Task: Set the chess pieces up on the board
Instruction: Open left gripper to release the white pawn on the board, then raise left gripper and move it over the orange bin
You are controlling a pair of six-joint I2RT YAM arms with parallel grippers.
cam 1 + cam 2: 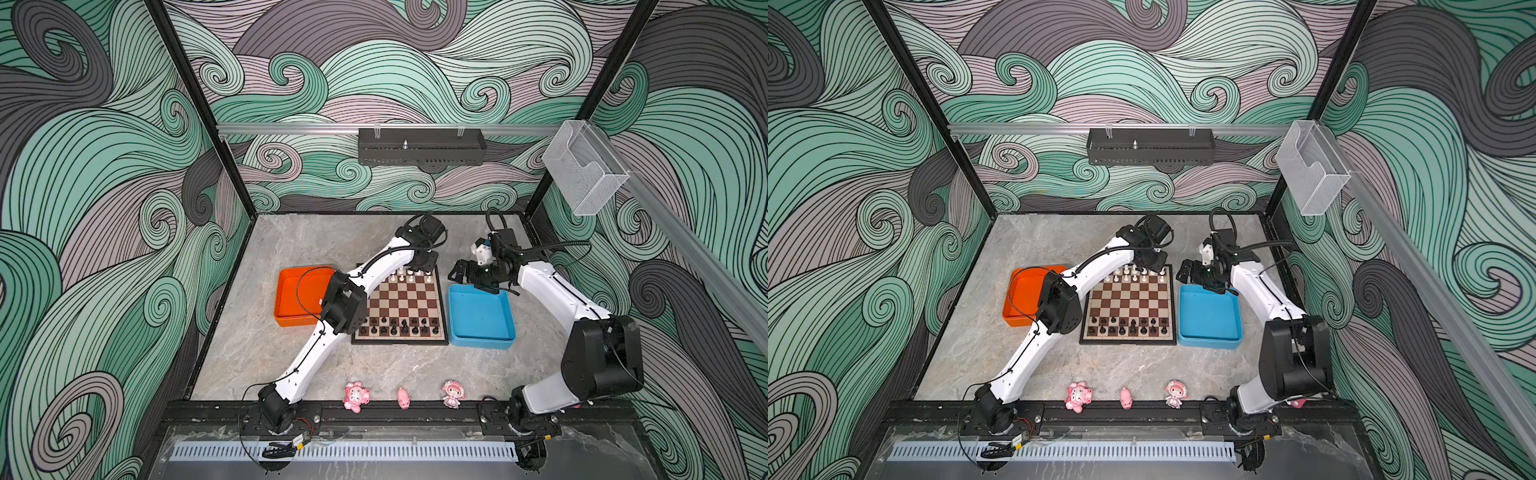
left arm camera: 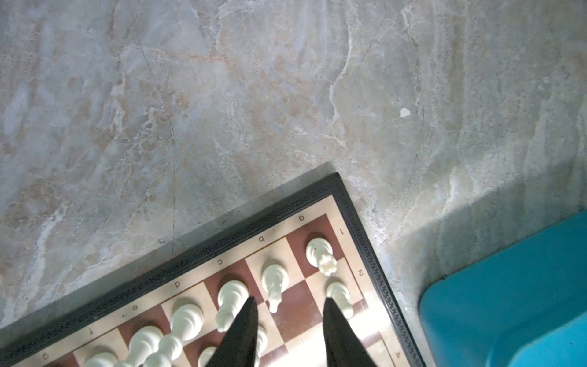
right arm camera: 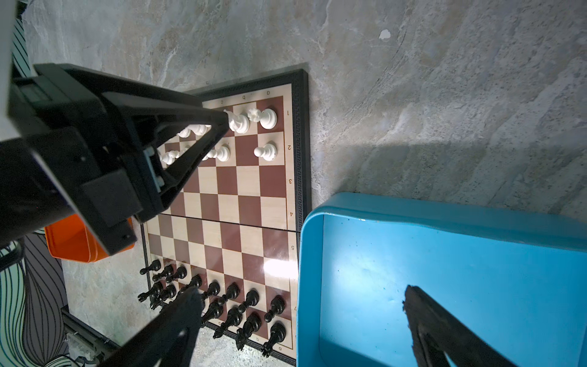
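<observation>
The board [image 1: 401, 305] lies mid-table in both top views. White chess pieces [image 1: 411, 274] fill its far rows and black ones [image 1: 399, 326] its near two rows. My left gripper [image 2: 289, 302] hangs over the far right corner of the board. Its black fingers [image 2: 244, 324] stand apart over a bare brown square, holding nothing. A white rook [image 2: 319, 252], knight [image 2: 274, 279] and pawn [image 2: 338, 295] stand around them. My right gripper [image 3: 300, 302] is wide open and empty, above the blue tray's far edge [image 1: 457, 272].
An orange tray [image 1: 291, 291] sits left of the board, partly under my left arm's elbow. A blue tray [image 1: 478, 320] sits right of the board and looks empty. Three pink figurines [image 1: 355, 395] stand along the front rail.
</observation>
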